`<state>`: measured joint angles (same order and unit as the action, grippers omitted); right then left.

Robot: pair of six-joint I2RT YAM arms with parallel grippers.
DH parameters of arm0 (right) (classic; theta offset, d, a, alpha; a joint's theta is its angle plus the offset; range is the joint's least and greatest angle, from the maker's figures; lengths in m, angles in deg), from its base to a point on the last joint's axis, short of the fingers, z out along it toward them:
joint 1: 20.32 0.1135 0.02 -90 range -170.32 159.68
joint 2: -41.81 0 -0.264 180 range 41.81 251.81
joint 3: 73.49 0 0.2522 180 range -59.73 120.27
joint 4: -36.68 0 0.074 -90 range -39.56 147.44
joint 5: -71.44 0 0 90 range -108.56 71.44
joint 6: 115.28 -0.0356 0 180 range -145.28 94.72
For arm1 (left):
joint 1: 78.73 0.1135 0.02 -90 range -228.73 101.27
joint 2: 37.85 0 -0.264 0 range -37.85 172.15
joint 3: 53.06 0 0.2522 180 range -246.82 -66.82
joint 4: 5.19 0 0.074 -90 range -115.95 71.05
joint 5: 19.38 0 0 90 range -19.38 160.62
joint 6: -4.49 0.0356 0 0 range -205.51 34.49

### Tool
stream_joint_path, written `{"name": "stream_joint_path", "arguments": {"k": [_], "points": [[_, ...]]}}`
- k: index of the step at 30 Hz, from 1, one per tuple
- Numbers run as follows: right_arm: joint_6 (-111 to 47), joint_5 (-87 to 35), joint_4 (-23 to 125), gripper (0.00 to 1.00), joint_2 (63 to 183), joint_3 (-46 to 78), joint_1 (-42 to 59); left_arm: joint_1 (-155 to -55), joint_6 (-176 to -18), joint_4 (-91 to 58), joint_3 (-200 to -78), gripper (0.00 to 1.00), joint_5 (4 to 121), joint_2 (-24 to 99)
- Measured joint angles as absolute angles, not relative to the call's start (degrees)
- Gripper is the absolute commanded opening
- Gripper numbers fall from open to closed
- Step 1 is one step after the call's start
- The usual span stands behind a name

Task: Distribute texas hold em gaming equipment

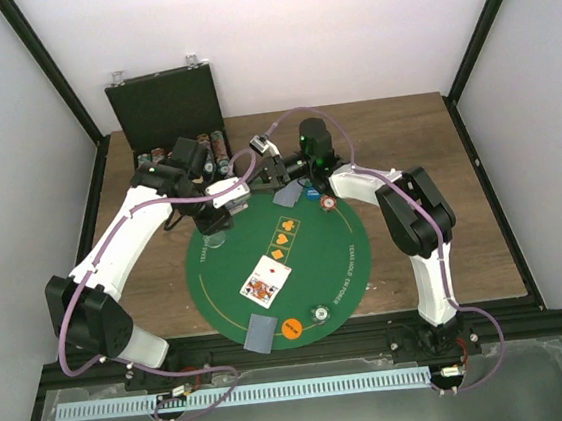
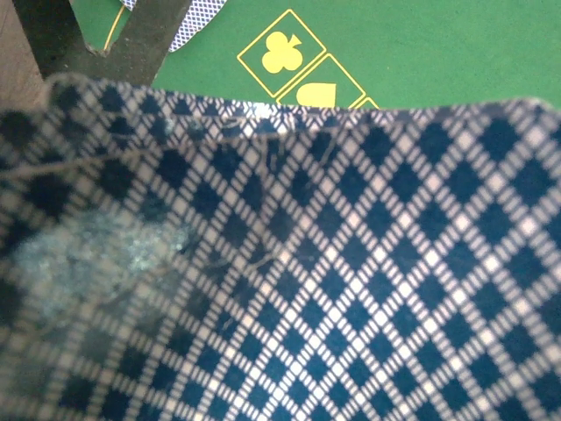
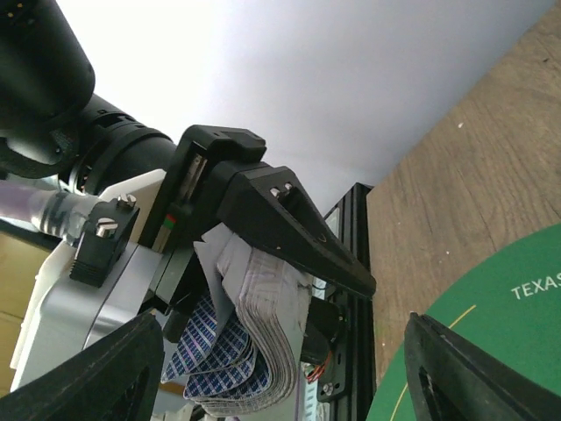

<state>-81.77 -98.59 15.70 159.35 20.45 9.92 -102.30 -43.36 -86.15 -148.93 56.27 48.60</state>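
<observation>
My left gripper (image 1: 231, 198) is shut on a thick deck of playing cards (image 3: 263, 324) over the far left of the green mat (image 1: 351, 253). The top card's blue diamond-patterned back (image 2: 307, 263) fills the left wrist view and hides the fingers. My right gripper (image 1: 269, 172) is open and empty, facing the deck from close by. Its fingertips (image 3: 105, 368) stand wide apart. A face-down card (image 1: 287, 196) lies near it. On the mat are face-up cards (image 1: 265, 279), a face-down card (image 1: 261, 331), an orange disc (image 1: 291, 328), a silvery disc (image 1: 319, 313) and a red-and-white disc (image 1: 328, 202).
A black hinged case (image 1: 162, 102) stands open at the far left of the wooden table (image 1: 459, 182), with rows of discs (image 1: 217, 147) in it. Black frame posts run along both sides.
</observation>
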Motion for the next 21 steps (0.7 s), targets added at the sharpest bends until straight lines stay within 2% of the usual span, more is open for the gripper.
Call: {"name": "stream_joint_path", "arguments": {"k": [17,21], "points": [[-87.3,-98.96,9.2,0.75,161.9,20.63,13.39,-102.41,-43.68,-85.14,-149.17,0.42,56.05,49.0],[-87.6,-98.57,9.25,0.68,162.52,21.37,13.85,-102.41,-43.95,-85.01,-149.17,0.42,56.14,49.02]]}}
